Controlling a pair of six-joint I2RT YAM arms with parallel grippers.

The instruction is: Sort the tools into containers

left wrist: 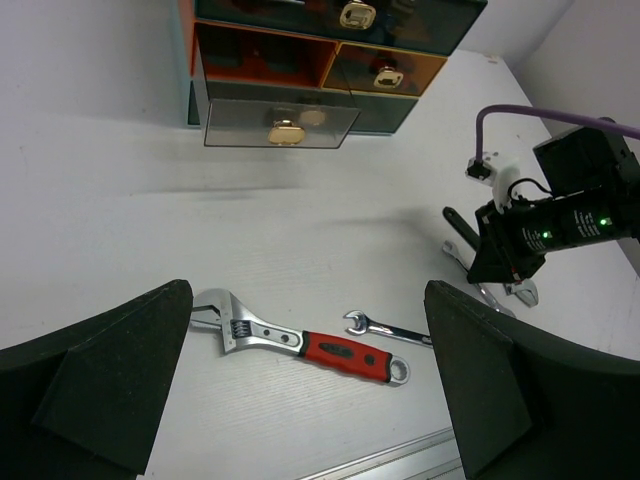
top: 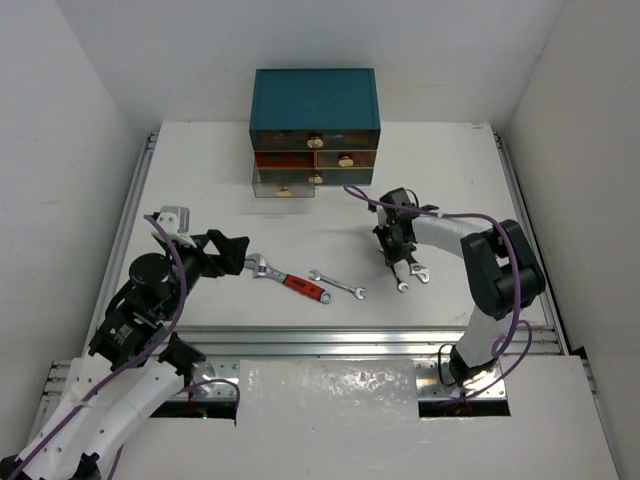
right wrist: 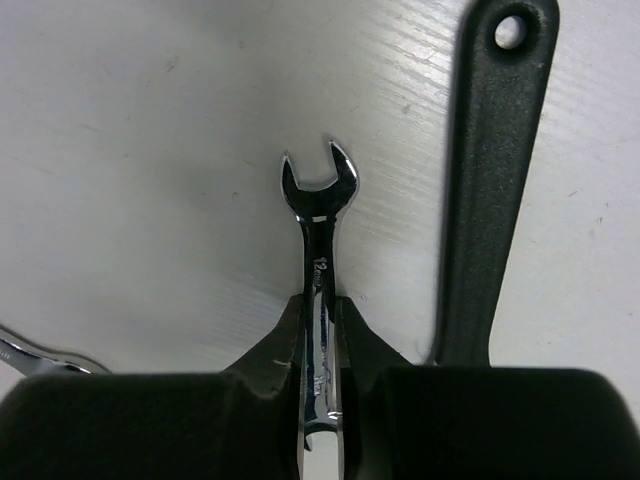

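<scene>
Right wrist view, item one: silver spanner [right wrist: 318,200], lying flat on the white table [right wrist: 120,150]. Your right gripper [right wrist: 320,312] pinches its shaft, one finger pressed to each side, and the open-end head points away beyond the fingertips. The shaft is stamped "12"; the small characters after it are too fine to read.

Item two: black spanner [right wrist: 495,180], just beside the silver spanner on its right and roughly parallel to it. It is not gripped. A round hole goes through its far end.

Top external view, item three: adjustable wrench [top: 288,280], with a red handle and a silver head, near the middle of the table between your two arms. The marks on its head, seen from the left wrist, are too small to read.

Item four: second silver spanner [top: 338,285], just beside the wrench's handle end and not touching it.

Item five: left gripper [top: 238,256], fingers spread wide with nothing between them. It sits high above the table.

Item six: teal chest [top: 314,100], at the far side of the table, well apart from all four tools. Its tinted drawer fronts carry pale round knobs. The left drawer [top: 285,182] of the middle row stands pulled partway out; I cannot tell what is inside it.
</scene>
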